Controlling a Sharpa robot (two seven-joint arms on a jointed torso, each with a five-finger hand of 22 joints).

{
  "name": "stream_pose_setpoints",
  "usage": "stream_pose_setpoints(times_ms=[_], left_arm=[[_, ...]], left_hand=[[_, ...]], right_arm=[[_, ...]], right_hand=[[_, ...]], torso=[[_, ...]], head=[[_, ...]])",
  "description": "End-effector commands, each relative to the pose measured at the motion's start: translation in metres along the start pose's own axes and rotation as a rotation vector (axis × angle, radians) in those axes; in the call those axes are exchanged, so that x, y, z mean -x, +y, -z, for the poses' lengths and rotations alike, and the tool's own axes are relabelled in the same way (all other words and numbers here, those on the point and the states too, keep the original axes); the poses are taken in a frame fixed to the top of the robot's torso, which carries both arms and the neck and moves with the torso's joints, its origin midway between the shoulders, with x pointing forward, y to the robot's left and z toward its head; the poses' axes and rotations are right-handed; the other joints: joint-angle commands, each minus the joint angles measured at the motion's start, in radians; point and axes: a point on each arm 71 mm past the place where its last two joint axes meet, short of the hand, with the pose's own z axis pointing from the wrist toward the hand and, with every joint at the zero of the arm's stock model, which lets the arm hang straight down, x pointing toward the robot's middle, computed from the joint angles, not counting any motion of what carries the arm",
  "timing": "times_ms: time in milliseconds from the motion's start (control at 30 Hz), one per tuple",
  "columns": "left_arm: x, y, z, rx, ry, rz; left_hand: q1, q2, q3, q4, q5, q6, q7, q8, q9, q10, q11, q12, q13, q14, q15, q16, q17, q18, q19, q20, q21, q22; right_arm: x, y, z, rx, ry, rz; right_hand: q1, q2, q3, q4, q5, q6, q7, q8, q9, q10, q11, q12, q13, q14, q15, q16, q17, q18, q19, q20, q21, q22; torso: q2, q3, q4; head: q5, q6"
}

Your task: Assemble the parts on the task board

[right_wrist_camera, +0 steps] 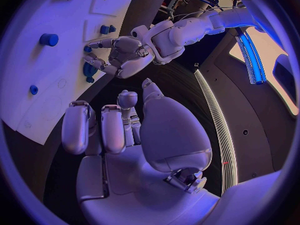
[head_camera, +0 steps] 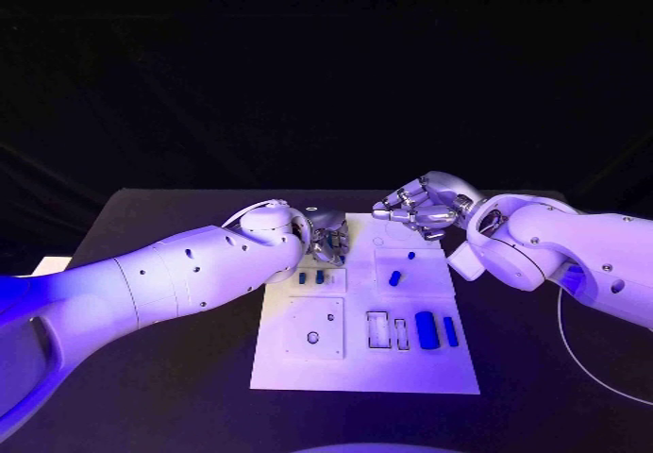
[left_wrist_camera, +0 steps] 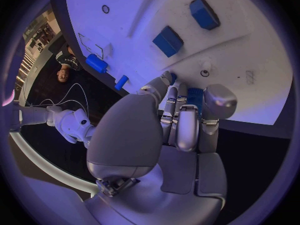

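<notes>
white task board [head_camera: 365, 368] lying lengthwise in the middle of the black table [head_camera: 163, 377], far end between the two hands. blue parts spread over it: two small ones [head_camera: 311, 277] side by side toward the left edge about midway down, one slanted peg [head_camera: 394, 278] near the centre, a tiny one [head_camera: 411, 255] just beyond it, and a large rounded block [head_camera: 427, 329] with a slimmer bar [head_camera: 450, 330] close beside it toward the right edge of the near half. two open rectangular slots [head_camera: 388, 330] just left of that block, and a square plate with an oval hole [head_camera: 314, 328] by the left edge.

left hand [head_camera: 324, 238] down at the far left corner of the board, fingers [left_wrist_camera: 179, 127] bent in together with tips on or just over the white surface; a blue piece [left_wrist_camera: 195, 96] visible right beside the fingertips in the left wrist view, but cannot tell whether pinched or merely touched. same hand [right_wrist_camera: 119, 55] seen from the right wrist view, fingers curled against the board edge near a blue part [right_wrist_camera: 89, 70].

right hand [head_camera: 419, 208] raised over the far end of the board, toward its right corner, fingers curled inward, nothing seen in them. from its own wrist camera, fingers [right_wrist_camera: 112, 127] close side by side, hanging above the table just off the board edge, clear of any part.
</notes>
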Motion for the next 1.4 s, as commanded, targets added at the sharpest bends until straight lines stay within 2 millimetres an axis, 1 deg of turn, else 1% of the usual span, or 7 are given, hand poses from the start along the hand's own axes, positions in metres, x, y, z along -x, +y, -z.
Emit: stream_pose_setpoints(times_ms=[33, 367, 467, 633, 967, 1167, 1400], left_arm=[[-0.003, -0.002, -0.002, -0.003, 0.02, -0.014], [-0.007, -0.006, -0.005, -0.008, 0.045, -0.016], [-0.008, -0.007, -0.005, -0.011, 0.054, -0.017], [-0.011, -0.007, -0.006, 0.003, 0.079, -0.025], [-0.014, -0.004, -0.007, 0.042, 0.114, -0.05], [-0.012, -0.003, -0.006, 0.033, 0.073, -0.045], [-0.005, -0.005, -0.001, -0.008, -0.005, -0.01]], left_hand=[[-0.001, 0.007, 0.014, -0.002, -0.003, 0.013, -0.002, -0.005, -0.002, 0.011, -0.002, -0.007, -0.003, 0.023, 0.001, 0.007, 0.002, -0.009, 0.008, 0.002, 0.013, 0.011], [-0.005, 0.001, 0.044, -0.009, -0.004, 0.035, -0.005, -0.01, -0.005, 0.037, -0.006, -0.017, -0.005, 0.025, -0.002, 0.01, 0.0, -0.013, 0.011, 0.0, 0.045, 0.039], [-0.006, -0.001, 0.053, -0.012, -0.004, 0.04, -0.007, -0.012, -0.005, 0.044, -0.007, -0.02, -0.005, 0.026, -0.004, 0.011, -0.001, -0.015, 0.012, -0.001, 0.055, 0.048], [-0.007, -0.001, 0.083, -0.023, -0.005, 0.059, -0.007, -0.017, -0.007, 0.066, -0.01, -0.032, -0.004, 0.027, -0.006, 0.014, -0.004, -0.018, 0.014, -0.003, 0.08, 0.07], [0.019, 0.009, 0.154, -0.066, -0.004, 0.089, -0.004, -0.021, -0.008, 0.108, -0.014, -0.045, 0.002, 0.028, -0.01, 0.016, -0.01, -0.025, 0.018, -0.007, 0.127, 0.11], [0.024, 0.011, 0.197, -0.092, -0.003, 0.108, -0.002, -0.023, -0.008, 0.134, -0.016, -0.048, 0.01, 0.03, -0.012, 0.02, -0.008, -0.029, 0.021, -0.009, 0.152, 0.131], [0.007, 0.004, 0.234, -0.113, -0.002, 0.126, -0.002, -0.026, -0.009, 0.153, -0.017, -0.058, 0.018, 0.034, -0.013, 0.024, -0.008, -0.033, 0.025, -0.011, 0.178, 0.152]], right_arm=[[-0.002, 0.001, 0.0, 0.011, 0.014, 0.007], [-0.002, 0.001, 0.0, 0.011, 0.016, 0.007], [-0.003, 0.002, 0.0, 0.011, 0.017, 0.007], [-0.003, 0.002, 0.0, 0.012, 0.018, 0.007], [-0.003, 0.002, 0.0, 0.012, 0.017, 0.007], [-0.003, 0.002, 0.0, 0.014, 0.016, 0.007], [-0.003, 0.002, 0.0, 0.016, 0.015, 0.007]], right_hand=[[0.003, 0.007, -0.007, 0.0, 0.006, 0.001, -0.002, 0.006, 0.002, -0.006, -0.001, 0.003, -0.001, 0.041, -0.001, -0.004, -0.001, 0.021, -0.006, -0.003, -0.007, -0.001], [0.003, 0.007, -0.007, 0.0, 0.006, 0.001, -0.002, 0.006, 0.002, -0.006, -0.001, 0.003, -0.001, 0.041, -0.001, -0.004, -0.001, 0.021, -0.006, -0.003, -0.007, -0.001], [0.003, 0.007, -0.007, 0.0, 0.006, 0.001, -0.002, 0.006, 0.002, -0.006, -0.001, 0.003, -0.001, 0.041, -0.001, -0.004, -0.001, 0.021, -0.006, -0.003, -0.007, -0.001], [0.003, 0.007, -0.007, 0.0, 0.006, 0.001, -0.002, 0.006, 0.002, -0.006, -0.001, 0.003, -0.001, 0.041, -0.001, -0.004, -0.001, 0.021, -0.006, -0.003, -0.007, -0.001], [0.003, 0.007, -0.007, 0.0, 0.006, 0.001, -0.002, 0.006, 0.002, -0.006, -0.001, 0.003, -0.001, 0.041, -0.001, -0.004, -0.001, 0.021, -0.006, -0.003, -0.007, -0.001], [0.003, 0.007, -0.007, 0.0, 0.006, 0.001, -0.002, 0.006, 0.002, -0.006, -0.001, 0.003, -0.001, 0.041, -0.001, -0.004, -0.001, 0.021, -0.006, -0.003, -0.007, -0.001], [0.003, 0.007, -0.007, 0.0, 0.006, 0.001, -0.002, 0.006, 0.002, -0.006, -0.001, 0.003, -0.001, 0.041, -0.001, -0.004, -0.001, 0.021, -0.006, -0.003, -0.007, -0.001]], torso=[[0.0, -0.0003, 0.0002], [-0.001, 0.0003, 0.0011], [-0.001, -0.0001, 0.0013], [-0.001, 0.0003, 0.0007], [0.0, 0.0002, 0.0003], [-0.001, 0.0001, 0.0006], [-0.002, -0.0005, 0.0018]], head=[[-0.002, -0.001], [-0.004, -0.004], [-0.004, -0.004], [-0.004, -0.004], [-0.004, -0.005], [-0.004, -0.005], [-0.005, -0.004]])
